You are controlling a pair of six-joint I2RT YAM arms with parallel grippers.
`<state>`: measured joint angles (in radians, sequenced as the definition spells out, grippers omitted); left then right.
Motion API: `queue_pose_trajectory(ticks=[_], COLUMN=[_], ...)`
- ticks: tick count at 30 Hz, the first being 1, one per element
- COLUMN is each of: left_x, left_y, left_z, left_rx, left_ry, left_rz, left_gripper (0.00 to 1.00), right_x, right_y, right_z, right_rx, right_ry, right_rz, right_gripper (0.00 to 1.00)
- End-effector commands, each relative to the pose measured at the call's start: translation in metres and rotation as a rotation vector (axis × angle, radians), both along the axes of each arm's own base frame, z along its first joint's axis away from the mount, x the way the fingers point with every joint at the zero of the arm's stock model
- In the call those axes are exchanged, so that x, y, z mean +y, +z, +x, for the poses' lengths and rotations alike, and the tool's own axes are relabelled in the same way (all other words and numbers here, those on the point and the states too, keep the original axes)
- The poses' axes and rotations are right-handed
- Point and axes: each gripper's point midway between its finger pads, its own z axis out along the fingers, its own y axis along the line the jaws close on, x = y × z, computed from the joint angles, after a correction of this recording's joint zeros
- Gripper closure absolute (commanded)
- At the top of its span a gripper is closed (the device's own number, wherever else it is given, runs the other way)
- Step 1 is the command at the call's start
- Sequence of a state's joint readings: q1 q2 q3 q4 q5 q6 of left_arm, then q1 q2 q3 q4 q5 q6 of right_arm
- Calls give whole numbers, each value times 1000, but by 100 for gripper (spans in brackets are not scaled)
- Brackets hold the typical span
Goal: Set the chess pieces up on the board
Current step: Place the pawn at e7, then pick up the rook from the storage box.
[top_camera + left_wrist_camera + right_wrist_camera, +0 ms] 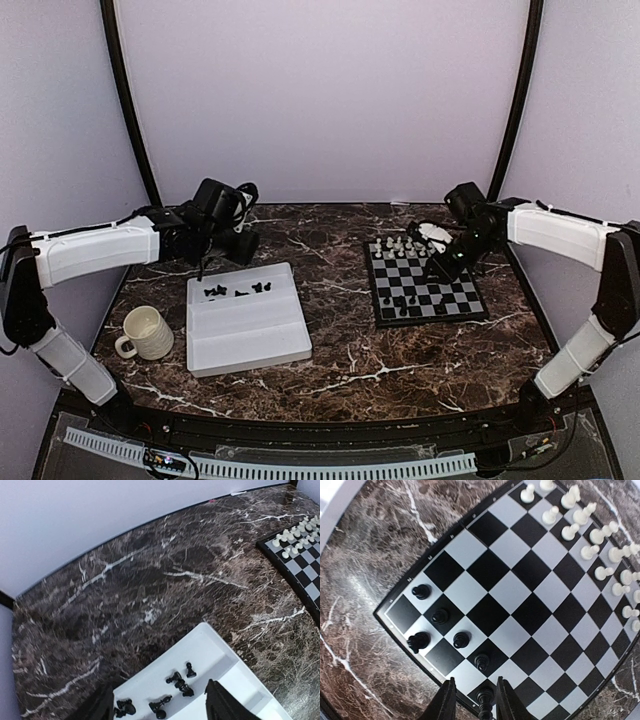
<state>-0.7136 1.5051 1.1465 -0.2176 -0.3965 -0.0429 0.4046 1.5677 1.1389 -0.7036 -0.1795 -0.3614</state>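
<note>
In the right wrist view the board holds several black chess pieces near its left corner and white ones along the far side. My right gripper is open well above a black piece that stands on an edge square. From above, this gripper hangs over the board. My left gripper is open above several loose black pieces in the white tray, gripping none. Overhead, it sits at the tray's far edge.
The white tray lies left of centre on the dark marble table. A cream mug stands to its left. The board's near corner with white pieces shows at the right of the left wrist view. Flat white walls stand at the back and sides of the table.
</note>
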Motion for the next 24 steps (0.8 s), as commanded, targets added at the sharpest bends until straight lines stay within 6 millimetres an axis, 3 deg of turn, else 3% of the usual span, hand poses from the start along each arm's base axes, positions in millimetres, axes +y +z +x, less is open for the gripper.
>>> queue_pose_trajectory(ticks=[1, 3, 12, 16, 24], left_x=[66, 89, 121, 122, 126], left_y=[-63, -83, -138, -150, -153], left_z=[-19, -22, -24, -26, -13], left_rx=[340, 431, 645, 688, 670], left_ry=[203, 262, 346, 303, 267], left_rz=[-46, -106, -16, 27, 105], left_gripper=[39, 44, 55, 60, 57], right_x=[6, 7, 14, 15, 17], right_y=[31, 32, 36, 39, 38], right_z=[-5, -6, -8, -11, -13], right_rx=[-52, -54, -41, -48, -38], right_ry=[30, 32, 54, 58, 66], right_rz=[75, 82, 123, 134, 150], right_gripper=[70, 70, 70, 70, 70])
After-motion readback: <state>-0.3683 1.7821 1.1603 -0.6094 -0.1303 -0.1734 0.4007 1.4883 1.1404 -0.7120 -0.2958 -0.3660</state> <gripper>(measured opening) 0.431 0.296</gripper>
